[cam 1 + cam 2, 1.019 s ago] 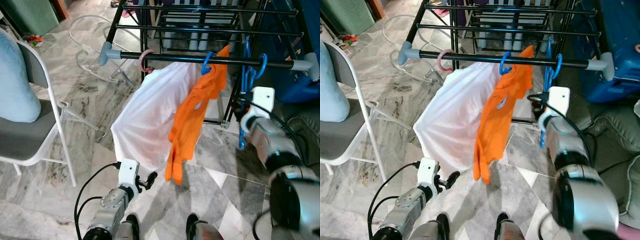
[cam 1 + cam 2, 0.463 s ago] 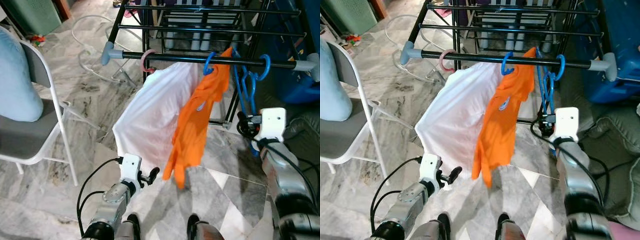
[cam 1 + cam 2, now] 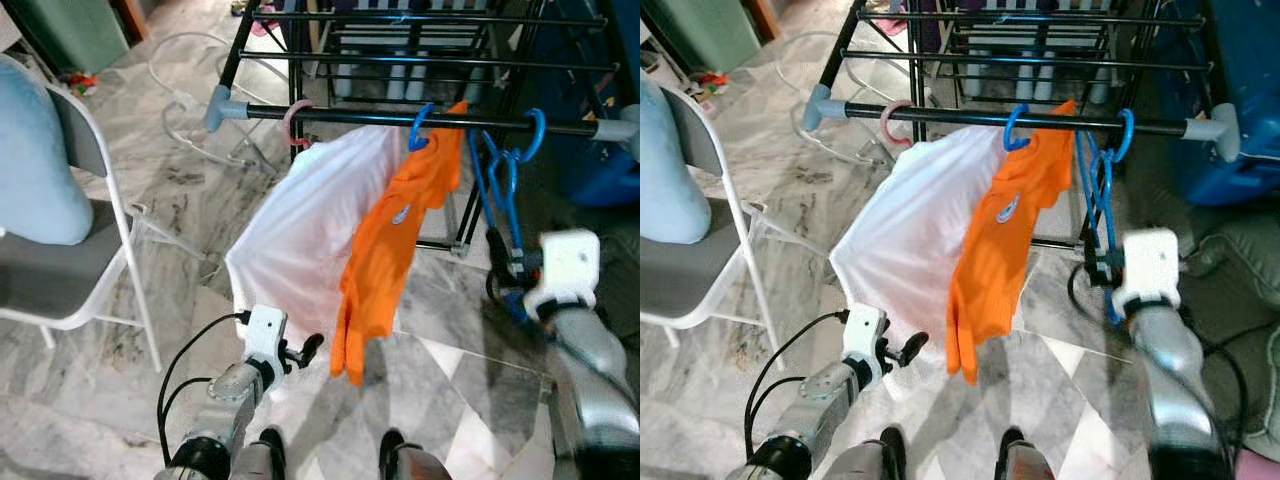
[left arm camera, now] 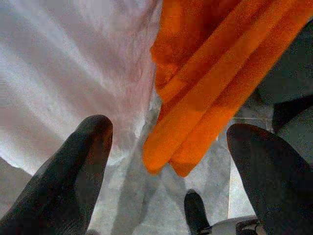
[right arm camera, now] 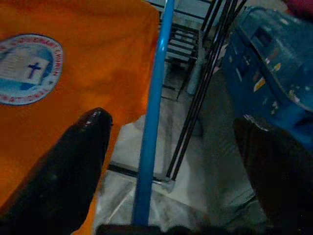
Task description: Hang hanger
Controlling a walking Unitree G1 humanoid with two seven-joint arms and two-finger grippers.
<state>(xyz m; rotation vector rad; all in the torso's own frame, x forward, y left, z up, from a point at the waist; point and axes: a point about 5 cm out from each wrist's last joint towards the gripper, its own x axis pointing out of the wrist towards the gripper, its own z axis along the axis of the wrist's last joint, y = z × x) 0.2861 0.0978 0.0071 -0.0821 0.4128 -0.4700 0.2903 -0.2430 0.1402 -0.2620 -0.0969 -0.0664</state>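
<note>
Now blue hanger (image 3: 1102, 175) hangs beside orange shirt (image 3: 992, 260); both grippers' jaws released.

A black drying rack (image 3: 1040, 55) stands on the marble floor (image 3: 790, 190), and its near rail (image 3: 1020, 118) carries three hangers. A pink hook on the left holds a white garment (image 3: 905, 245); beside it on the right hangs an orange shirt (image 3: 995, 255). Further right, a bare blue hanger (image 3: 1102, 175) hooks over the rail. The right gripper (image 3: 1102, 268) sits at that hanger's lower end, its fingers wide open. The left gripper (image 3: 905, 348) is low, near the white garment's hem, probably open. A white chair (image 3: 710, 260) stands far left.
</note>
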